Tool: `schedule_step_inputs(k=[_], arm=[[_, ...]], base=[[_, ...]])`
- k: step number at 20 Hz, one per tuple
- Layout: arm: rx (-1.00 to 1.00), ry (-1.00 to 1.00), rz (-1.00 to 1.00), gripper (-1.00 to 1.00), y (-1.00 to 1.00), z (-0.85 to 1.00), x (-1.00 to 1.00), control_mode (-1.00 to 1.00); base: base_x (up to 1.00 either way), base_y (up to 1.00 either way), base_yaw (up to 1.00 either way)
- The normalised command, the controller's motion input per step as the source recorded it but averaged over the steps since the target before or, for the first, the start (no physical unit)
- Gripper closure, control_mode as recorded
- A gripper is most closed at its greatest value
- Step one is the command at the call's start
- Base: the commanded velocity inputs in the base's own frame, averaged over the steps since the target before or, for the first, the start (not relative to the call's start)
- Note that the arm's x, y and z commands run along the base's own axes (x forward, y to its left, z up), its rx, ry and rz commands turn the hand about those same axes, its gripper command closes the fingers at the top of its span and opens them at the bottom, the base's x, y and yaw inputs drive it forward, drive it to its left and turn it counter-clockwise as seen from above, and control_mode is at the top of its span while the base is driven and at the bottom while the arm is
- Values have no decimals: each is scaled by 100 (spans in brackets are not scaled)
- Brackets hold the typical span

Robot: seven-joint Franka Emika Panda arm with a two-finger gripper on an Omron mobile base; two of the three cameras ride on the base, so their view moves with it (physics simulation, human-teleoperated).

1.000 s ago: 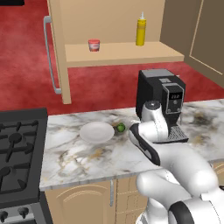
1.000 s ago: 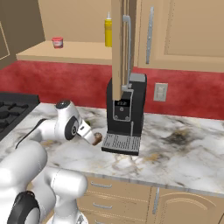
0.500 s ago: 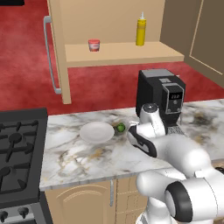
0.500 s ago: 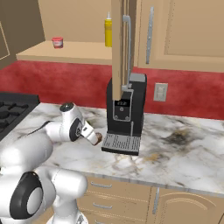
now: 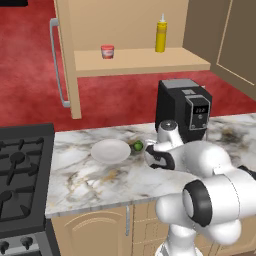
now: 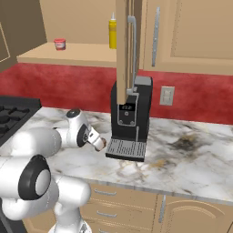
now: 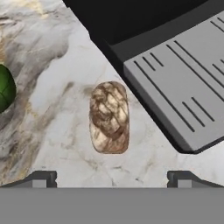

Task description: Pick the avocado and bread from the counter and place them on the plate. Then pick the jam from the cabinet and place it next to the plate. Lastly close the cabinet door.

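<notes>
The bread (image 7: 109,117), a brown-tan lump, lies on the marble counter (image 7: 52,144) straight ahead of my gripper (image 7: 112,179). The fingertips (image 7: 41,178) stand wide apart on either side of it, open and clear of it. The green avocado (image 7: 5,87) peeks in at the left edge; from the left base it sits (image 5: 137,146) beside the white plate (image 5: 110,151). My hand (image 6: 101,143) hangs low over the counter by the coffee machine. The red jam (image 5: 107,51) stands on the shelf of the cabinet (image 5: 140,60), whose door (image 5: 64,60) is swung open.
A black coffee machine (image 5: 185,107) stands close right of the bread, its grey drip tray (image 7: 183,78) almost touching it. A yellow squeeze bottle (image 5: 160,33) shares the shelf with the jam. A stove (image 5: 20,170) occupies the counter's left end.
My arm has folded and the hand has dropped closer to the counter, between the avocado and the coffee machine. Plate, avocado and jam have stayed put.
</notes>
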Motion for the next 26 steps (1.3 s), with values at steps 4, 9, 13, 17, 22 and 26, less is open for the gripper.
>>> schedule_step_inputs(k=[4,9,13,17,22,26], arm=[[0,0,0,-100,-6,-19,24,-100],[0,0,0,-100,-8,-19,23,-100],[0,0,0,-100,-5,-20,21,-100],[0,0,0,-100,-3,-21,22,-100],[0,0,0,100,-7,-25,16,-100],[0,0,-1,100,-11,-29,5,-100]], base=[[0,0,0],[0,0,0],[0,0,0],[0,0,0],[0,0,0],[0,0,0]])
